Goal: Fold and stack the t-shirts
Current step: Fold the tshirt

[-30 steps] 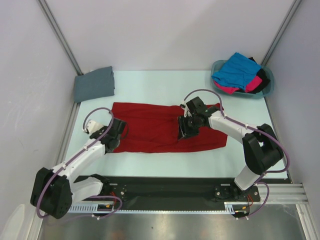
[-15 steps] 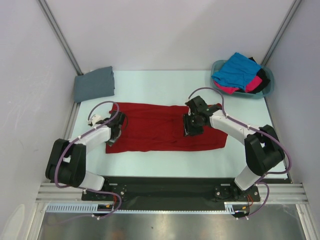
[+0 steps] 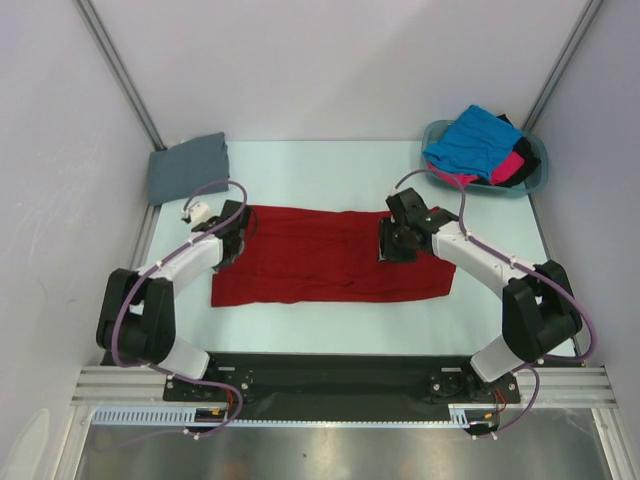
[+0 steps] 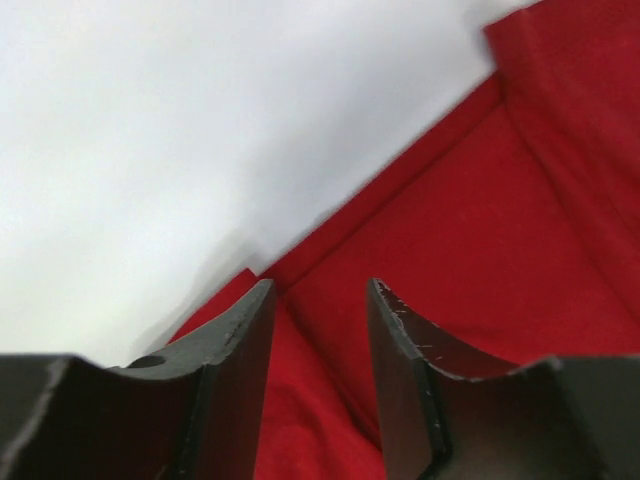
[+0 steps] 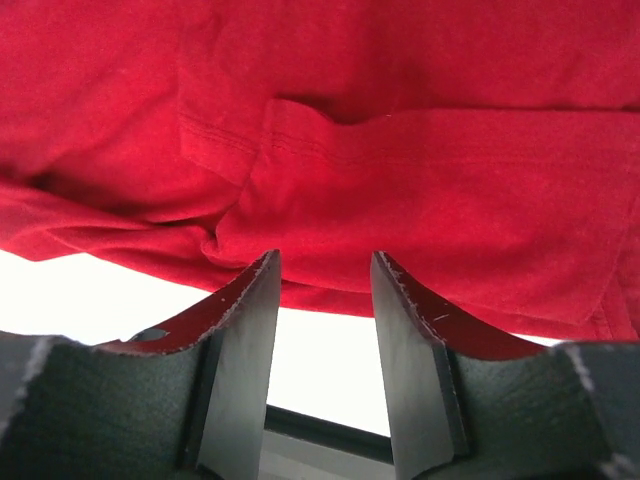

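A deep red t-shirt (image 3: 320, 255) lies spread flat across the middle of the table. My left gripper (image 3: 232, 235) is at about the middle of its left edge, jaws open, with red cloth (image 4: 480, 230) lying under and between the fingers (image 4: 240, 340). My right gripper (image 3: 392, 243) is over the shirt's right half, open and empty (image 5: 322, 265), and a hem and sleeve fold (image 5: 330, 150) show beyond its tips. A slate grey t-shirt (image 3: 188, 168) lies folded at the back left. The bright blue (image 3: 468, 140), hot pink (image 3: 505, 168) and black (image 3: 522, 160) t-shirts are heaped in the basket.
The teal plastic basket (image 3: 535, 180) stands at the back right corner. Metal frame posts (image 3: 120, 70) rise at both back corners beside the white walls. A black base rail (image 3: 330, 375) runs along the near table edge.
My left gripper moved a little back along the shirt's left edge, to about its middle. My right gripper shifted a little back and right over the shirt. The shirt's left side now lies flatter.
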Robot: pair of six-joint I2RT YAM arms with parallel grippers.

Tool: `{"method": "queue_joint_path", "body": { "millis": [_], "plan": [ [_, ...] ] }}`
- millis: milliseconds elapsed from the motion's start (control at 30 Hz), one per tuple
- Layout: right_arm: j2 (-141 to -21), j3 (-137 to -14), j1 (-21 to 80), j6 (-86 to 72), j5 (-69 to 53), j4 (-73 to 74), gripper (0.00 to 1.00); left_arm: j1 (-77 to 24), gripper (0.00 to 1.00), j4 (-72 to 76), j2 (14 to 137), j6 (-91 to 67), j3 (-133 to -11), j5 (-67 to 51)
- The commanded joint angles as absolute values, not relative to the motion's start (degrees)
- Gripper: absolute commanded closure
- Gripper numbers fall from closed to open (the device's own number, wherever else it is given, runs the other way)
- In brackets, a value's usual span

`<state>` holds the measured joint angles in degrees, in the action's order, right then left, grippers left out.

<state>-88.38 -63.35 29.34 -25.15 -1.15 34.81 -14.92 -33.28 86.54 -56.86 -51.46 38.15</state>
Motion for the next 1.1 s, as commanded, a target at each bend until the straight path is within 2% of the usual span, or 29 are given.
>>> {"method": "queue_joint_path", "body": {
  "millis": [0, 133, 233, 267, 400, 533, 733, 967, 1067],
  "plan": [
    [-86.2, -63.0, 28.7, -28.2, 1.8, 33.3, 0.53, -14.9, 0.51, -28.7, 81.2, -48.3, -51.5, 33.3],
    [-85.3, -61.0, 28.3, -30.2, 2.5, 31.6, 0.52, -14.9, 0.49, -18.6, 79.7, -39.3, -50.8, 23.2],
    [-83.6, -58.6, 28.4, -31.4, 4.0, 29.0, 0.45, -15.2, 0.41, -15.0, 82.1, -33.2, -53.0, 16.3],
    [-83.3, -58.3, 28.2, -31.6, 4.7, 28.7, 0.44, -15.4, 0.33, -14.8, 84.1, -31.0, -54.5, 15.3],
    [-82.1, -56.6, 28.3, -31.9, 7.6, 28.0, 0.36, -15.8, 0.28, -15.2, 91.1, -25.4, -58.1, 7.3],
    [-82.4, -54.3, 28.3, -33.0, 8.0, 25.9, 0.34, -16.2, 0.28, -16.6, 98.2, -21.8, -60.9, 3.3],
    [-83.5, -52.4, 28.5, -33.7, 7.8, 21.6, 0.34, -16.2, 0.26, -12.2, 100.2, -18.0, -61.3, 0.7],
    [-89.9, -55.7, 28.4, -32.2, 8.8, 20.2, 0.34, -16.2, 0.25, -11.2, 103.3, -12.9, -65.6, -3.9],
    [-93.5, -57.9, 28.3, -31.3, 9.5, 19.4, 0.34, -16.3, 0.28, -12.3, 105.9, -12.3, -68.1, -4.5]
  ]
}}
